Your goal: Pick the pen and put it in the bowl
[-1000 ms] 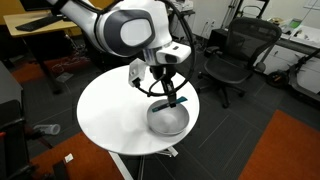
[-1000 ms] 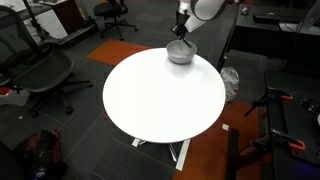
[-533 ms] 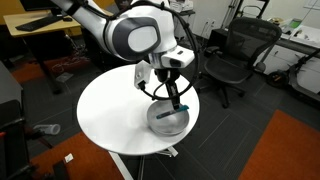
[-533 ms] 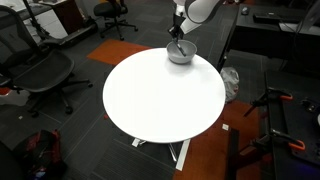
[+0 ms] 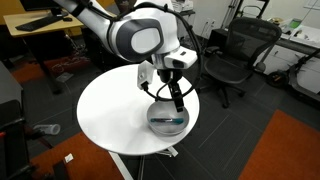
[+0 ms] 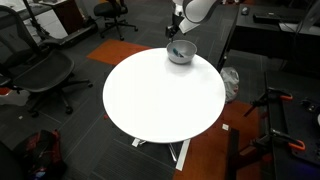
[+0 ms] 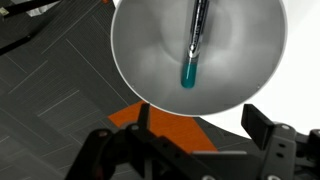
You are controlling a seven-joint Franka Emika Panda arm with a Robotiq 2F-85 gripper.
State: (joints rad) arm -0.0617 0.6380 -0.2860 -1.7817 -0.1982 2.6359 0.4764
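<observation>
The teal-green pen [image 7: 189, 60] lies loose inside the shiny silver bowl [image 7: 145, 60], its teal end toward the camera. In both exterior views the bowl [image 5: 160, 124] [image 6: 186, 56] sits near the edge of the round white table [image 5: 110, 110] [image 6: 160, 100], and the pen [image 5: 173, 120] shows as a teal streak inside it. My gripper [image 7: 200, 122] [image 5: 175, 96] [image 6: 179, 30] hangs just above the bowl. It is open, its dark fingers [image 7: 263, 122] spread wide with nothing between them.
Black office chairs [image 5: 228, 55] [image 6: 40, 70] stand on the dark carpet round the table. A wooden desk [image 5: 35, 25] is behind the arm. The bowl sits close to the table's edge, with orange carpet [image 7: 150, 120] below.
The jaws have opened and let go of the pen, which now lies in the bowl instead of being held crosswise in the fingers. The gripper has moved slightly sideways.
</observation>
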